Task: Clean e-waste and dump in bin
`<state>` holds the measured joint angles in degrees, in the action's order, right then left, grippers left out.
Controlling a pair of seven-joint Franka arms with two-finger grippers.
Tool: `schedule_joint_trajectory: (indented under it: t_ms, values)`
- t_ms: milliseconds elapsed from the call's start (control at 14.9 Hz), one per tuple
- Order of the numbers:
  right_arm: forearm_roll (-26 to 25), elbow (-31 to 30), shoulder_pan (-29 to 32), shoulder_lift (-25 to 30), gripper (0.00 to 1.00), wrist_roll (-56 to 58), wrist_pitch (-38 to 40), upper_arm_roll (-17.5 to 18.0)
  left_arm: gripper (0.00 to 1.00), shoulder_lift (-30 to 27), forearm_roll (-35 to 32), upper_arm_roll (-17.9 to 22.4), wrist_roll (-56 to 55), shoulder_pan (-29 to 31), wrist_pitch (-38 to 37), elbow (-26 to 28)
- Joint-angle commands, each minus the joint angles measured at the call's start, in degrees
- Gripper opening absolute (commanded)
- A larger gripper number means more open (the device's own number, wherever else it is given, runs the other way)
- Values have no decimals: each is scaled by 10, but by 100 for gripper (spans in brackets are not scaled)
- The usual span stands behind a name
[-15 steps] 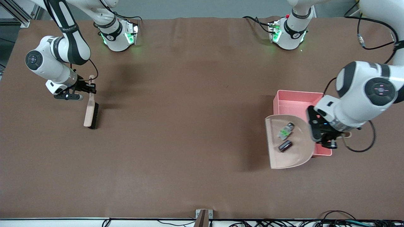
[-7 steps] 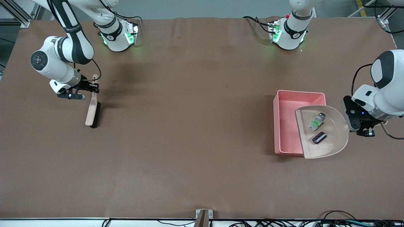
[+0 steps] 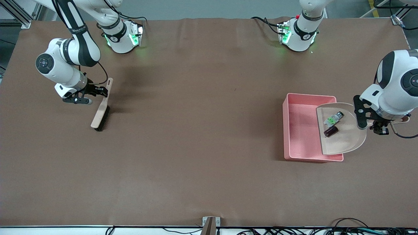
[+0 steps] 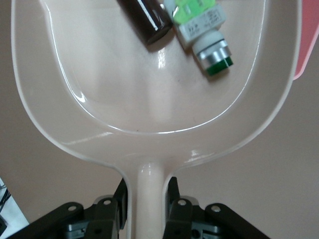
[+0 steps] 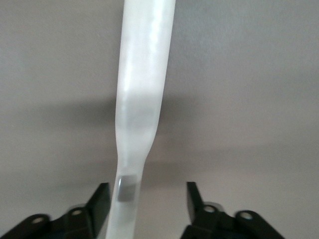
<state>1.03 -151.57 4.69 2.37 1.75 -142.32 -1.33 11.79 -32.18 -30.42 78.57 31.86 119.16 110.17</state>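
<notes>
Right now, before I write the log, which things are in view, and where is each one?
table: one, brown, under everything.
bin: one, pink, toward the left arm's end of the table.
dustpan: one, beige, held over the bin.
whitish scrap: one, whitish-grey with green, in the dustpan.
dark scrap: one, dark, in the dustpan beside the whitish scrap.
brush: one, pale handle and dark bristles, toward the right arm's end.
left gripper: shut on the dustpan's handle.
right gripper: open, around the brush's handle.
</notes>
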Motion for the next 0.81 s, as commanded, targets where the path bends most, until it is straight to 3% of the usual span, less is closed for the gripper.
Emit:
schedule_joint_trajectory:
  t_ms: [0,67,336,605,740]
  values:
    - [-2,28,-8,4,93,-3,15,2,3,-15,-40,-9,-40,2,-2,9]
    - [-2,50,-10,4,100,-3,46,2,3,-14,-45,-9,-47,1,-2,8]
    - [4,183,-22,4,100,-5,227,2,3,-14,-62,-10,-62,-4,-3,3]
    - [4,329,-21,-4,100,-7,357,1,3,-15,-61,-16,-70,-18,-3,-22]
    - [3,386,-20,-13,100,-3,399,1,3,-13,-55,-46,-104,-18,-3,-37]
